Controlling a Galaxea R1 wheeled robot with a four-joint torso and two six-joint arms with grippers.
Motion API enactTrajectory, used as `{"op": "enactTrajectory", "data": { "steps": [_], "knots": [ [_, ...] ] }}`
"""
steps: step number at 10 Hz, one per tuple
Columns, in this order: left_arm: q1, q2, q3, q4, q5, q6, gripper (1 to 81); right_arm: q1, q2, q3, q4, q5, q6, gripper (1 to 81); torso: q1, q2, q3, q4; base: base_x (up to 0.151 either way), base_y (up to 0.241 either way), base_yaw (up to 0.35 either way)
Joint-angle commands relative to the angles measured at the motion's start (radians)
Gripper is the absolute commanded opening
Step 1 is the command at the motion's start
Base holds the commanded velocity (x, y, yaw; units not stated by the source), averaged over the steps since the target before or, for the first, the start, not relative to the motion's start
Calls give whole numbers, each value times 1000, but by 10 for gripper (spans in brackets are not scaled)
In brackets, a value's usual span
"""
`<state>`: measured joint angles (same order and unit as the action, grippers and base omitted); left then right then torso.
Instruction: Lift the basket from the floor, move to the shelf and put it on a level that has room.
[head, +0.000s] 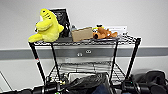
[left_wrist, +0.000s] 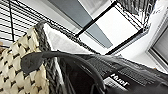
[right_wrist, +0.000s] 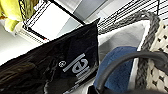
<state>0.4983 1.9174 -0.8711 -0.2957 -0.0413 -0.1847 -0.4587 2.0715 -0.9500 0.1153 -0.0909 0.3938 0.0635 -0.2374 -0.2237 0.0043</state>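
The shelf stands right in front of me against a pale wall. Its second level, a bare wire grid, lies just beyond the basket. The basket sits low and centred between my two arms, and shows a white liner, a black plastic bag and something blue. My left gripper is at the basket's left side and my right gripper at its right. Its beige weave and grey rim loom close in both wrist views, each with a dark curved handle. The floor is hidden.
The top tier holds a yellow plush, a dark framed card, a brown cardboard box and an orange plush. A grey rail runs along the wall behind the rack.
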Motion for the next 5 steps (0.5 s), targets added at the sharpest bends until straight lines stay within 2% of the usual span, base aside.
{"op": "enactTrajectory", "data": {
  "steps": [1,5],
  "knots": [
    [-169,-17,72,-11,-17,2,10,198,-25,83,66,48,-1,10,0,0,0,0,0,0,0],
    [-273,-41,83,-77,26,2,10,286,-37,96,121,23,-1,10,0,0,0,0,0,0,0]
  ]
}}
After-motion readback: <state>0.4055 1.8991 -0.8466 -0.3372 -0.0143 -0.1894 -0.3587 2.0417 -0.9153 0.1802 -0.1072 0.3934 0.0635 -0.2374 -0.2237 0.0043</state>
